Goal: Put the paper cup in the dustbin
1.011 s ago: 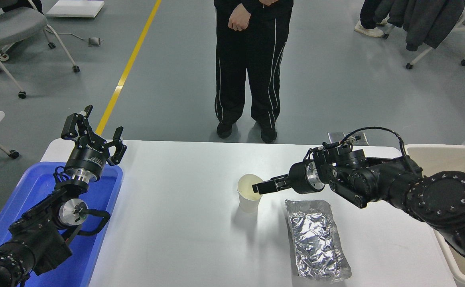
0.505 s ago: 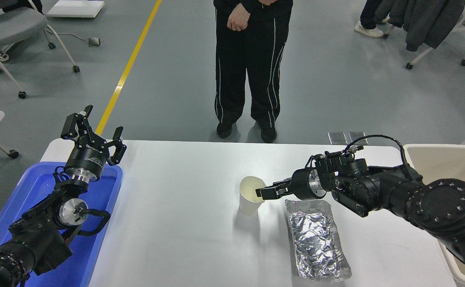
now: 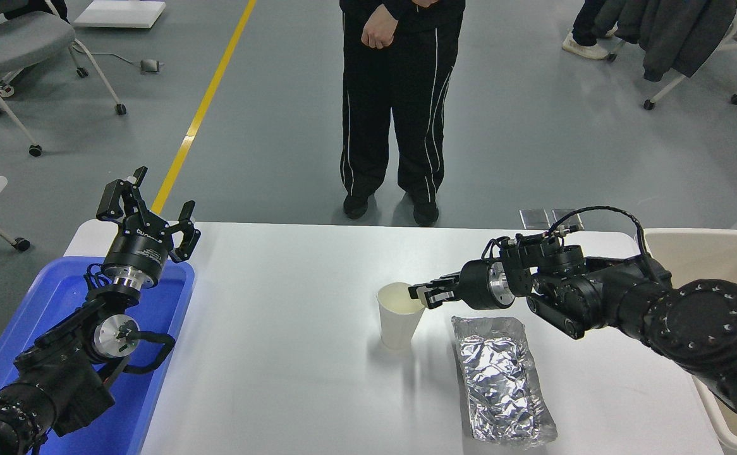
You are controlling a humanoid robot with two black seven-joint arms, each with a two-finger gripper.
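Note:
The paper cup (image 3: 399, 319) is small and cream-white, near the middle of the white table (image 3: 280, 354), open side up and slightly tilted. My right gripper (image 3: 423, 296) comes in from the right and is shut on the cup's right rim. I cannot tell whether the cup's base touches the table. The dustbin (image 3: 710, 249) is a large beige bin past the table's right edge, partly hidden behind my right arm. My left gripper (image 3: 152, 215) is parked open at the lower left, over the blue tub.
A crinkled silver foil tray (image 3: 501, 379) lies just right of the cup, under my right arm. A blue plastic tub (image 3: 65, 297) sits at the table's left end. A person in black trousers (image 3: 394, 107) stands at the far side.
My right gripper has pulled back from inside the cup to its right rim and closed on it. The cup has shifted slightly toward me and tilted. The left arm has not moved.

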